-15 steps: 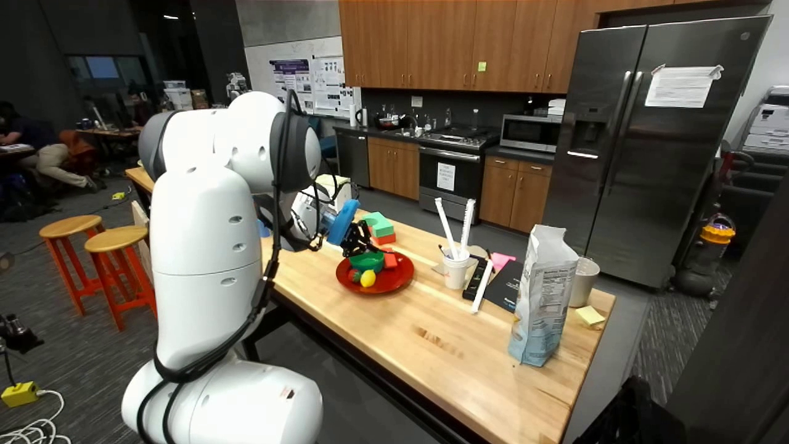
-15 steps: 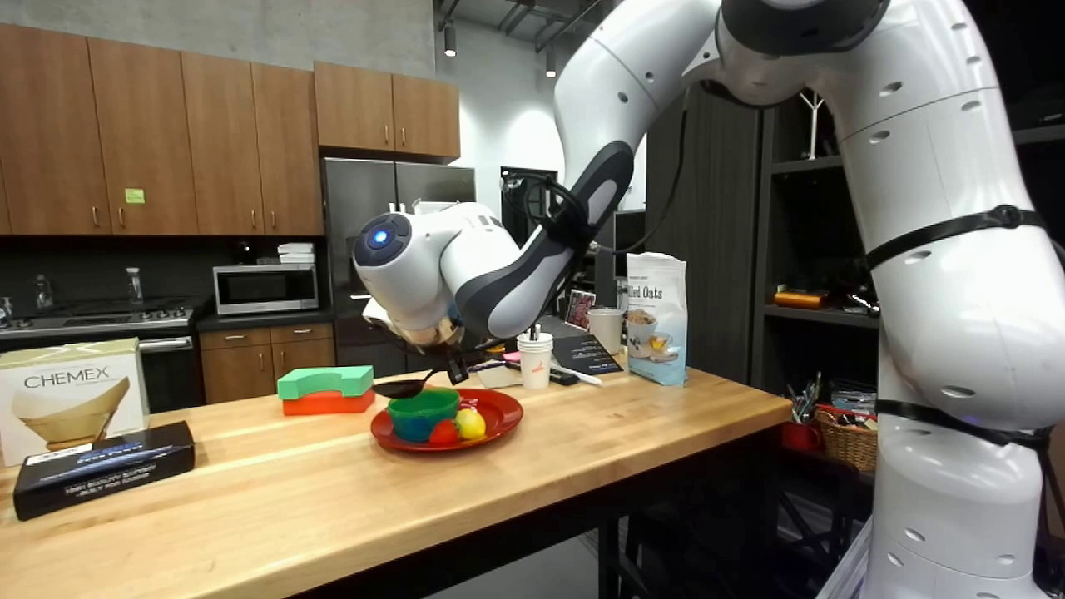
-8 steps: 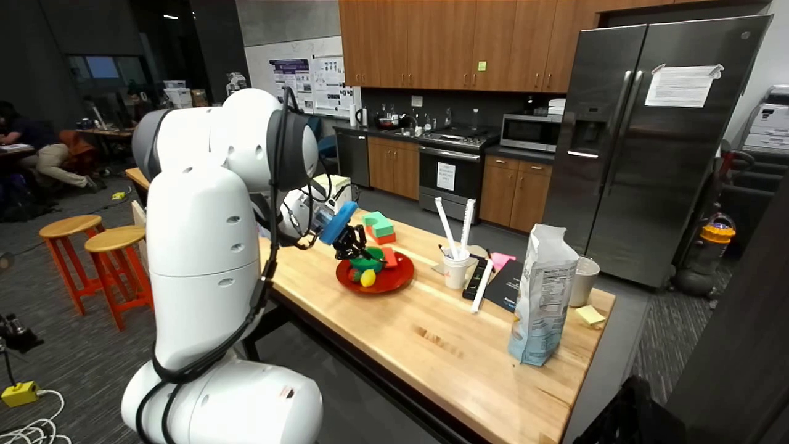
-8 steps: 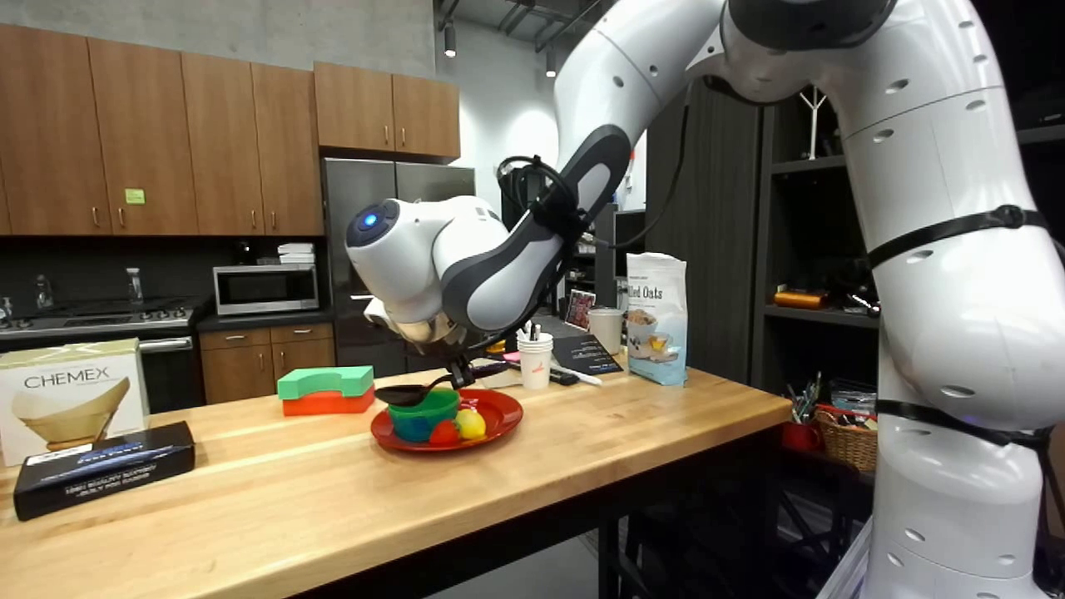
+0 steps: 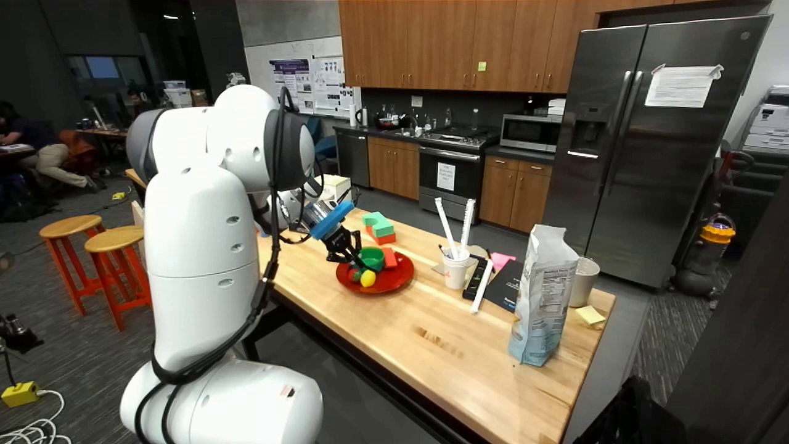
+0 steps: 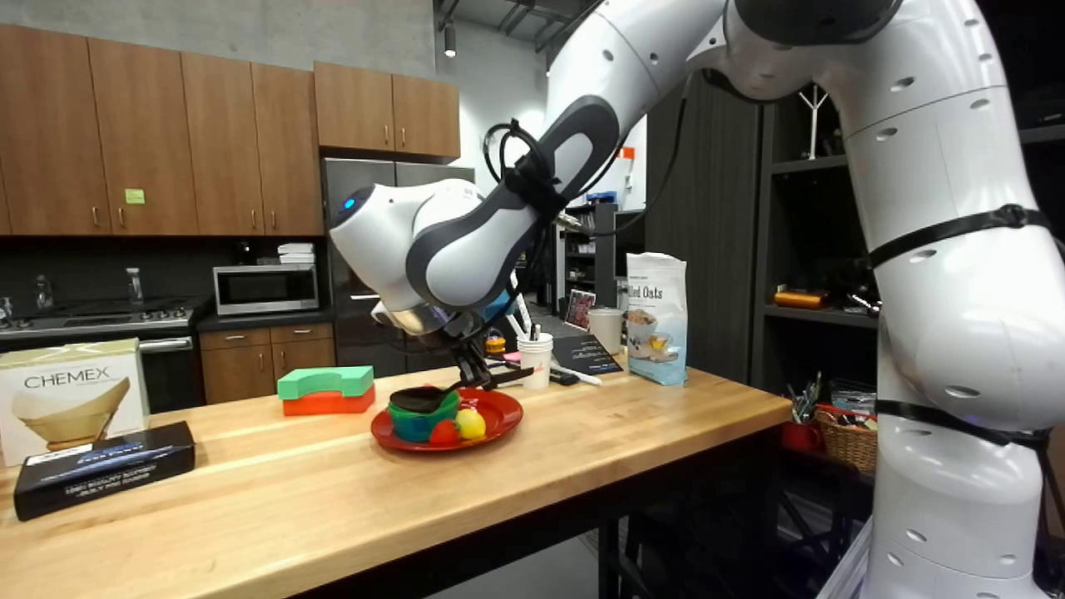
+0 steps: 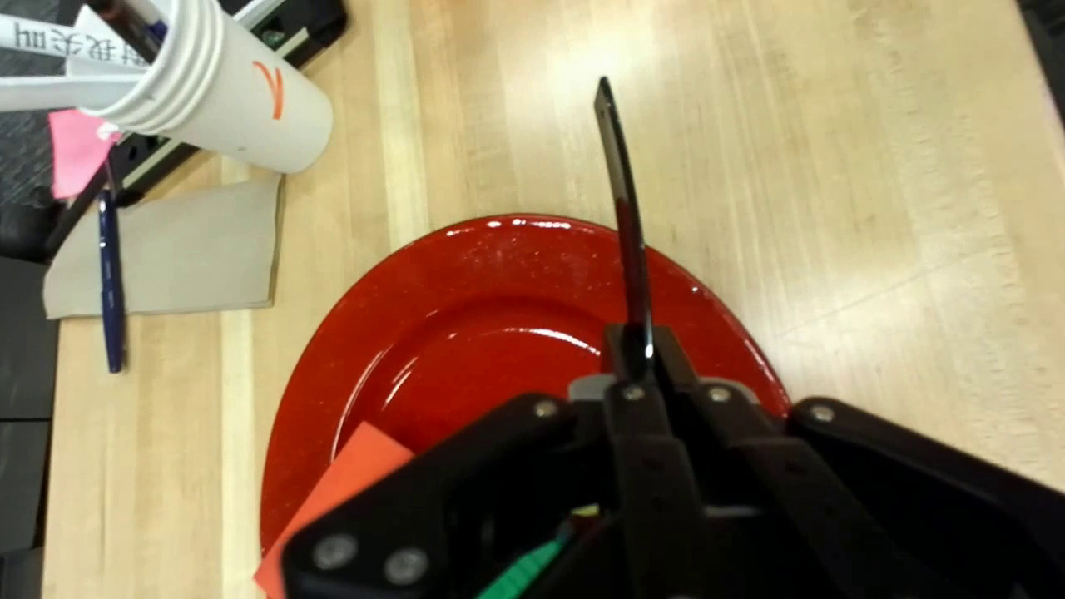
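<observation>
Pinching one black spoon [image 6: 420,400] with pincer [image 7: 637,353]. Counted on one plate [image 7: 499,258]: one green bowl [image 5: 373,259], one lemon [image 6: 472,424], one strawberry [image 6: 444,433], one block [image 7: 344,482].

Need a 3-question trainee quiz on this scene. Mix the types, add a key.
1. What is the pincer closed on?
A) a white cup
B) a black spoon
C) a blue pen

2. True or false: the lemon sits on the red plate, outside the green bowl.

3. Fill in the colour: in the two-block stack near the plate, the upper block is ____.

Key: 1. B. 2. True; it lies beside the bowl. 3. Green, on top of a red one.
</observation>
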Available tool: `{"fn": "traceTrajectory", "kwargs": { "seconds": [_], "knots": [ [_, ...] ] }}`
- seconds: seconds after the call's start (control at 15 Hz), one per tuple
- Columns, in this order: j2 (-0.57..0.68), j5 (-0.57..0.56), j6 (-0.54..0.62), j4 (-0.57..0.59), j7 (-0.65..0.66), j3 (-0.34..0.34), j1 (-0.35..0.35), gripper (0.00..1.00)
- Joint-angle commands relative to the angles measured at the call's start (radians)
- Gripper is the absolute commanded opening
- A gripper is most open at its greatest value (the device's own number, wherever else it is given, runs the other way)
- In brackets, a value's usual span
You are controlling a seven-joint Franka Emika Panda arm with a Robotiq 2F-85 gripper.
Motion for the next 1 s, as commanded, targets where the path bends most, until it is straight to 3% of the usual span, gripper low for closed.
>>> {"fn": "traceTrajectory", "kwargs": {
  "seconds": [0.0,0.47,0.6,0.93],
  "knots": [
    [-0.008,0.101,-0.103,0.043,-0.065,0.002,0.010,0.01],
    [-0.003,0.302,-0.176,0.107,-0.158,0.001,0.006,0.01],
    [0.002,0.277,-0.149,0.092,-0.130,-0.002,0.014,0.05],
    [0.005,0.297,-0.167,0.105,-0.135,-0.002,0.013,0.01]
  ]
}}
